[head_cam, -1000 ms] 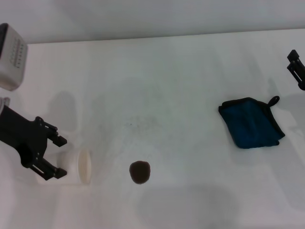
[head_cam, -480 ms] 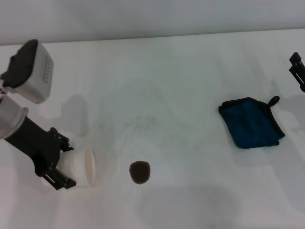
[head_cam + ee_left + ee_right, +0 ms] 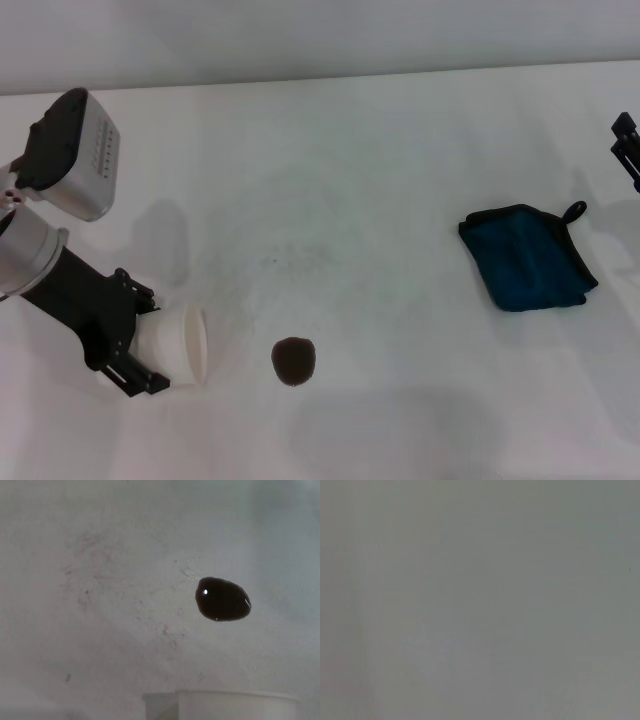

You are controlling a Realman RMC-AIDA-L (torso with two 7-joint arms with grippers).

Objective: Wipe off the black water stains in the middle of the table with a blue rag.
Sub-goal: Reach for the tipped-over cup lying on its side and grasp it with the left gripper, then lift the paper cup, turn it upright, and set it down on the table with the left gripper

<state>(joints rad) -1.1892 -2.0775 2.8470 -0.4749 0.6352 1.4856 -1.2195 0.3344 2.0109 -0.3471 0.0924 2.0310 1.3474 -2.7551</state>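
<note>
The blue rag point(image 3: 527, 257) lies folded flat on the right part of the white counter point(image 3: 380, 150), with a small black loop point(image 3: 573, 211) at its far right corner. It looks soft and light, so I judge it will bend and hang when lifted. A good place to take it is the thick folded edge or the middle of the fold, pinching from above; the loop seems too thin for a sure hold.

The dark stain point(image 3: 294, 360) is a small round wet blot near the middle front of the counter, well apart from the rag. In the left wrist view it shines point(image 3: 222, 599), so it is probably still liquid and may smear.

Just beside the stain, the left tool point(image 3: 140, 345) is closed around a white paper cup point(image 3: 182, 345) tipped on its side, mouth toward the stain. The right tool point(image 3: 628, 148) is at the far right edge, near the rag; I cannot tell how far open it is.
</note>
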